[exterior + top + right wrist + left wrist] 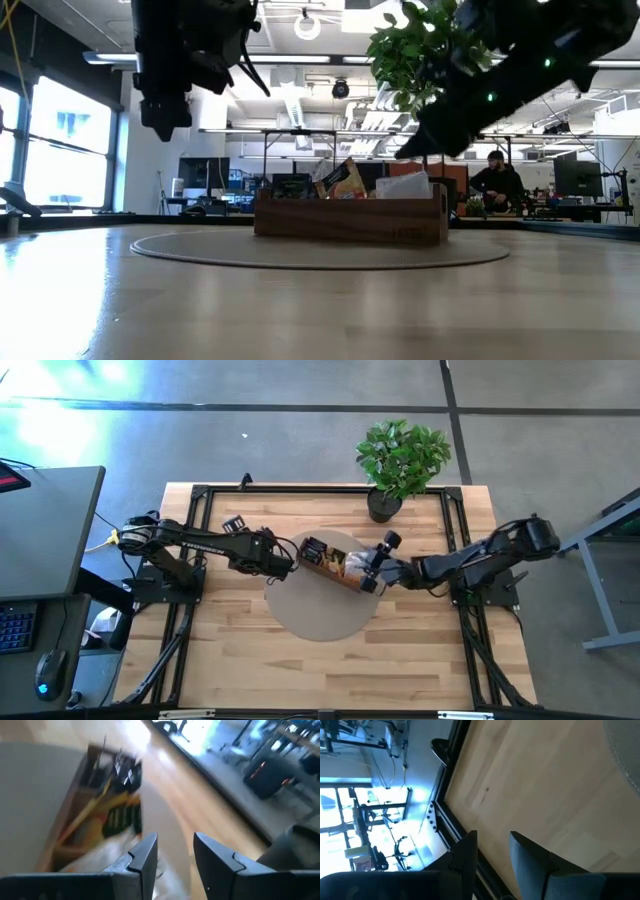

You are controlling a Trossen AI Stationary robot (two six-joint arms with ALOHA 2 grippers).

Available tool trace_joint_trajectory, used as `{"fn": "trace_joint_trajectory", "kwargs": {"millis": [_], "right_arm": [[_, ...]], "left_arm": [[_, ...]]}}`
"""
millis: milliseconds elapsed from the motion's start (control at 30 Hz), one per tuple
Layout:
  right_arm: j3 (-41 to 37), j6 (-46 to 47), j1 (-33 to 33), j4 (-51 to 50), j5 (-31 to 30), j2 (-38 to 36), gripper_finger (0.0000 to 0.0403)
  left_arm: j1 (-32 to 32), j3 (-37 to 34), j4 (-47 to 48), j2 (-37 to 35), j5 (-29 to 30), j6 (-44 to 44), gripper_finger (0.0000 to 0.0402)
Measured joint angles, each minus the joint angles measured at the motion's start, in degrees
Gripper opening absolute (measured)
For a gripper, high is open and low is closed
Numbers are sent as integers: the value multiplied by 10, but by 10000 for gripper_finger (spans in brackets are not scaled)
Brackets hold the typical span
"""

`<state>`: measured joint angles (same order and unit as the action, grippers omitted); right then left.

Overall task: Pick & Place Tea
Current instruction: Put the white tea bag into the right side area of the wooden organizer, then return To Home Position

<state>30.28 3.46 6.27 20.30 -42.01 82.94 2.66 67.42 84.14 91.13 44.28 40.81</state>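
Note:
A brown wooden tray [322,567] lies slantwise on a round grey mat [320,615] at mid-table. Tea sachets stand in its compartments: black ones [125,772], yellow-orange ones [92,817] and white ones [107,857]; some stick up above the rim [345,178]. My right gripper [379,574] hangs partly shut just above the tray's right end, over the white sachets, with nothing plainly between its fingers [175,840]. My left gripper [289,561] hovers open beside the tray's left end, above bare wood [492,837].
A potted plant [402,460] stands at the table's far edge. Black frame rails [300,488] run along the table's far and side edges. A desk [40,530] stands to the left. A person [497,180] sits far behind the table.

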Motion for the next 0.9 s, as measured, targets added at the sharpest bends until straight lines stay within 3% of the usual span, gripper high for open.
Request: {"fn": "trace_joint_trajectory", "kwargs": {"millis": [267,533,600,767,900], "right_arm": [[0,-62,23,-1,18,-103,124],[0,-146,51,-21,-16,-267,124],[1,-153,52,-46,21,-314,124],[1,-152,52,-153,191,-425,124],[-6,-112,52,-204,244,-485,124]], "left_arm": [[0,0,22,-8,13,5,110],[15,0,50,-124,16,59,110],[32,0,44,-169,19,74,110],[101,-16,-16,-275,42,89,110],[157,-64,-97,-355,63,85,110]]}}
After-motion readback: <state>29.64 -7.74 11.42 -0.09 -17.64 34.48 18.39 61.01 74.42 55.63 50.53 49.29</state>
